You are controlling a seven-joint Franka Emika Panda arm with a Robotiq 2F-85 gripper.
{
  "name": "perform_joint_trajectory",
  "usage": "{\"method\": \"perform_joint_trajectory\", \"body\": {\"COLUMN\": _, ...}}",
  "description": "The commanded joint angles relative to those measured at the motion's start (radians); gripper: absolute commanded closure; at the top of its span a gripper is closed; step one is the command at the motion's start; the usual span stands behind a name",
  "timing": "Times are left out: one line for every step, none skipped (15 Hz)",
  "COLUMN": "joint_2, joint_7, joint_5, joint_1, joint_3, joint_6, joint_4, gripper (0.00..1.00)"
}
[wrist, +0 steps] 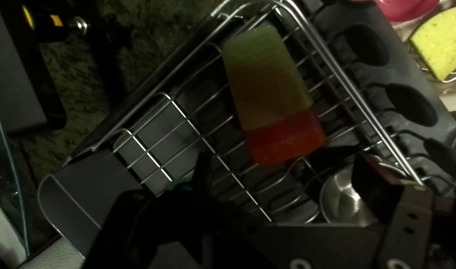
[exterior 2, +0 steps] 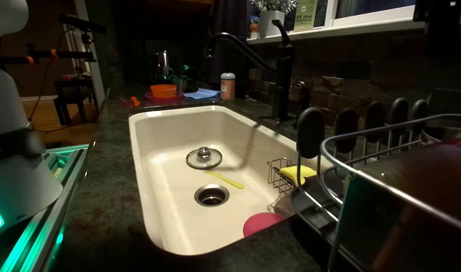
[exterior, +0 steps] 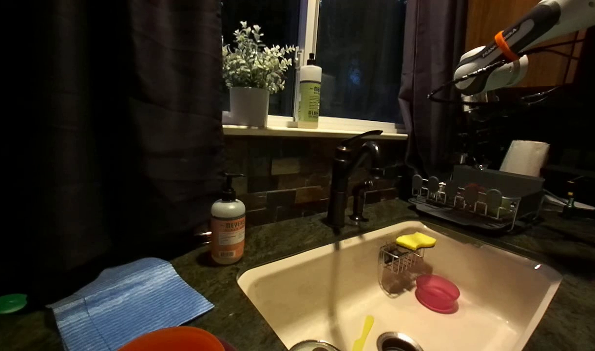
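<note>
In the wrist view my gripper [wrist: 283, 160] stands open over the dish rack [wrist: 325, 52], its two dark fingers wide apart. Ahead of the fingertips lies a translucent plastic piece [wrist: 269, 86], green at the far end and red-orange at the near end. It rests on the wire grid, and nothing is gripped. A small shiny metal bowl [wrist: 341, 194] sits by the right finger, which partly covers it. In an exterior view the arm [exterior: 502, 48] reaches in from the upper right, the gripper lost in darkness. Blurred reddish shapes show inside the rack [exterior 2: 373, 185].
The white sink [exterior 2: 158, 219] holds a pink bowl [exterior: 437, 294], yellow knife [exterior 2: 224, 179], glass lid [exterior 2: 204, 160] and a wire caddy with a yellow sponge [exterior: 415, 240]. A dark faucet [exterior: 340, 185] rises behind it. A grey utensil holder [wrist: 89, 194] stands at the rack's corner.
</note>
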Motion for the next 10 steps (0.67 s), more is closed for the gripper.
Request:
{"method": "perform_joint_trajectory", "body": {"joint_2": -0.076, "joint_7": -0.061, "joint_5": 0.07, "joint_1": -0.005, "joint_3": 0.005, "joint_6": 0.037, "joint_4": -0.048, "gripper": 0.0}}
{"method": "perform_joint_trajectory", "body": {"joint_2": -0.089, "joint_7": -0.084, "joint_5": 0.091, "joint_1": -0.006, "joint_3": 0.006, "joint_6": 0.034, "joint_4": -0.047, "gripper": 0.0}}
{"method": "perform_joint_trajectory", "body": {"joint_2": -0.101, "joint_7": -0.104, "joint_5": 0.107, "joint_1": -0.006, "joint_3": 0.006, "joint_6": 0.025, "joint_4": -0.045, "gripper": 0.0}}
{"method": "perform_joint_trajectory", "body": {"joint_2": -0.114, "joint_7": -0.127, "joint_5": 0.122, "joint_1": -0.007, "joint_3": 0.006, "joint_6": 0.021, "joint_4": -0.045, "gripper": 0.0}}
{"method": "perform_joint_trajectory", "body": {"joint_2": -0.127, "joint_7": -0.149, "joint_5": 0.136, "joint_1": -0.007, "joint_3": 0.006, "joint_6": 0.015, "joint_4": -0.044, "gripper": 0.0}}
{"method": "perform_joint_trajectory", "body": {"joint_2": -0.139, "joint_7": -0.172, "joint_5": 0.149, "joint_1": -0.007, "joint_3": 0.006, "joint_6": 0.011, "joint_4": -0.044, "gripper": 0.0}}
{"method": "perform_joint_trajectory", "body": {"joint_2": -0.151, "joint_7": -0.188, "joint_5": 0.152, "joint_1": -0.006, "joint_3": 0.005, "joint_6": 0.017, "joint_4": -0.047, "gripper": 0.0}}
{"method": "perform_joint_trajectory", "body": {"joint_2": -0.163, "joint_7": -0.196, "joint_5": 0.147, "joint_1": -0.004, "joint_3": 0.005, "joint_6": 0.02, "joint_4": -0.048, "gripper": 0.0}}
{"method": "perform_joint_trajectory", "body": {"joint_2": -0.18, "joint_7": -0.213, "joint_5": 0.147, "joint_1": -0.004, "joint_3": 0.005, "joint_6": 0.024, "joint_4": -0.052, "gripper": 0.0}}
{"method": "perform_joint_trajectory", "body": {"joint_2": -0.194, "joint_7": -0.227, "joint_5": 0.146, "joint_1": -0.003, "joint_3": 0.005, "joint_6": 0.026, "joint_4": -0.052, "gripper": 0.0}}
